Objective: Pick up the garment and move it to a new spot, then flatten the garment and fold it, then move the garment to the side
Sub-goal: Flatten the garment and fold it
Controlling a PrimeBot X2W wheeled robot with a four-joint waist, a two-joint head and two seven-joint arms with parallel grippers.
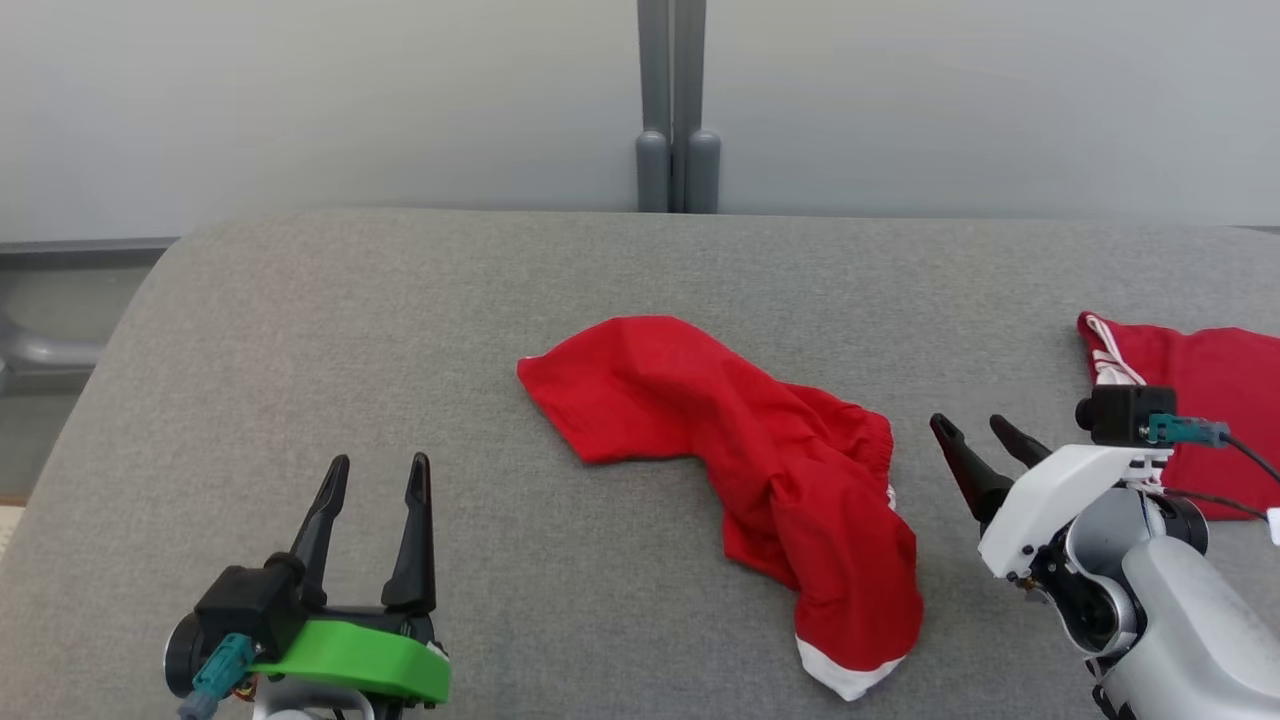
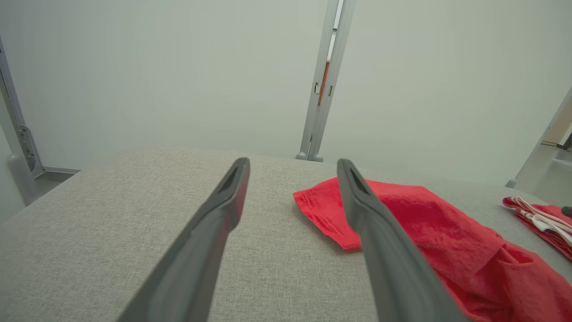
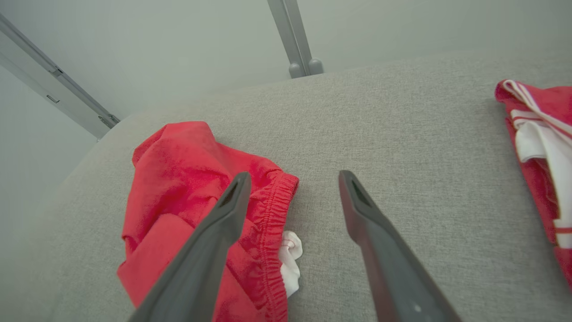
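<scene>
Head view first: I see the red garment (image 1: 740,450) lying crumpled near the middle of the grey padded surface (image 1: 400,320), its white-trimmed end toward the near edge. My left gripper (image 1: 380,462) hovers spread and empty over bare padding well to the garment's left. The right gripper (image 1: 970,425), fingers also apart and holding nothing, sits just beside the garment's gathered side. A second red piece (image 1: 1210,400) lies at the right edge of view, with open padding between the two.

Left wrist view: spread fingers (image 2: 223,210) frame bare surface, and the garment's flat corner lies ahead to the right, short of the rounded far edge.

Right wrist view: one finger crosses the elastic waistband (image 3: 268,210) in view; clear padding runs ahead to the far edge.
</scene>
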